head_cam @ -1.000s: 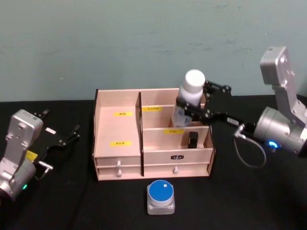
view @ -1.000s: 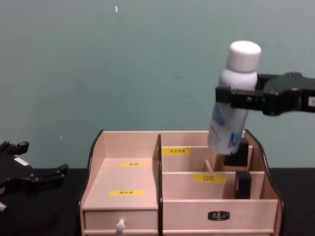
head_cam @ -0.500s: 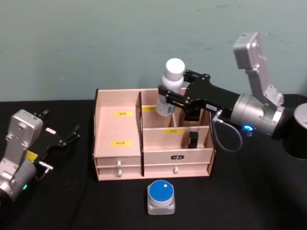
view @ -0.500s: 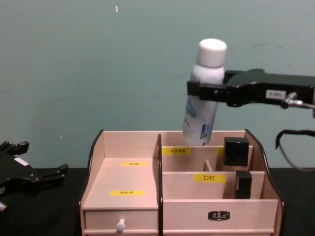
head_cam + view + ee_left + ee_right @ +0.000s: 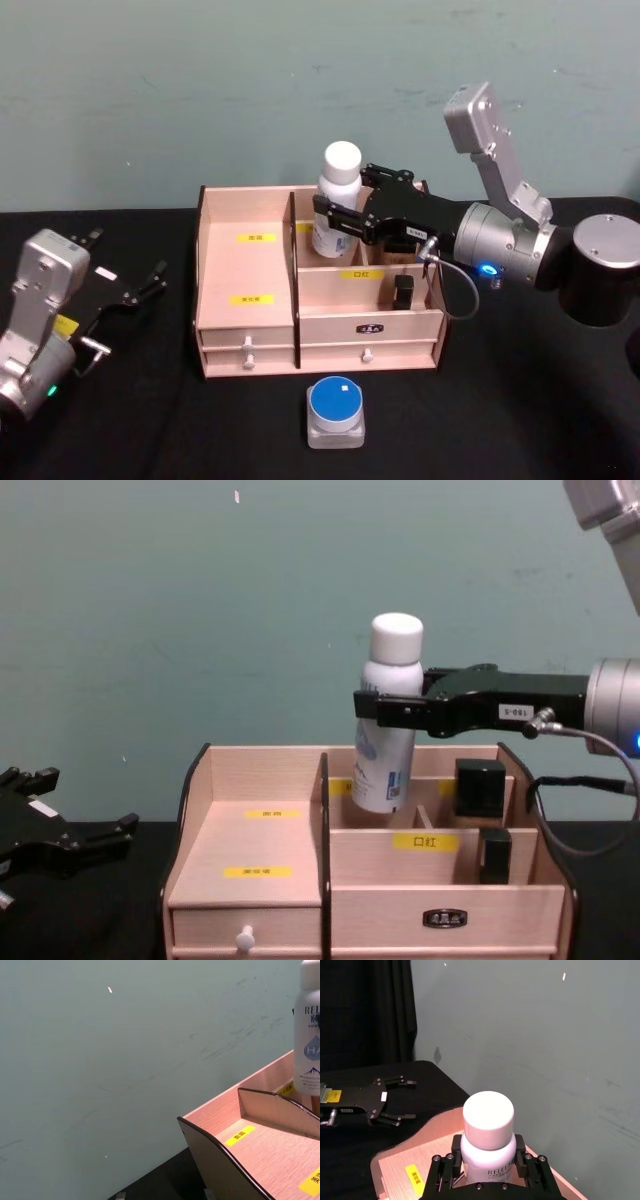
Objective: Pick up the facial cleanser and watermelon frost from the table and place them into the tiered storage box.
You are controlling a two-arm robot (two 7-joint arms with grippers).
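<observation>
A white-capped bottle (image 5: 338,180), taken to be one of the task's two things, is clenched by the right gripper (image 5: 345,218), which is reached in from the 3 o'clock side of the tiered storage box (image 5: 248,268). The bottle is held nearly upright, gripped across its upper body just below the cap. Its base hangs over the rear compartment just past the central divider, toward 12 o'clock of the box. The base is not yet touching the compartment floor. The bottle is judged to be stiff, smooth plastic of modest weight, round and therefore liable to twist or slip. A hold across the cylinder's width, as shown, is judged sound, and a squeeze on the cap is best avoided. A blue-lidded jar (image 5: 335,400), presumably the second item, is left on the surface at 6 o'clock of the box. The left gripper (image 5: 150,280) is parked at 9 o'clock, its fingers spread and nothing held.
</observation>
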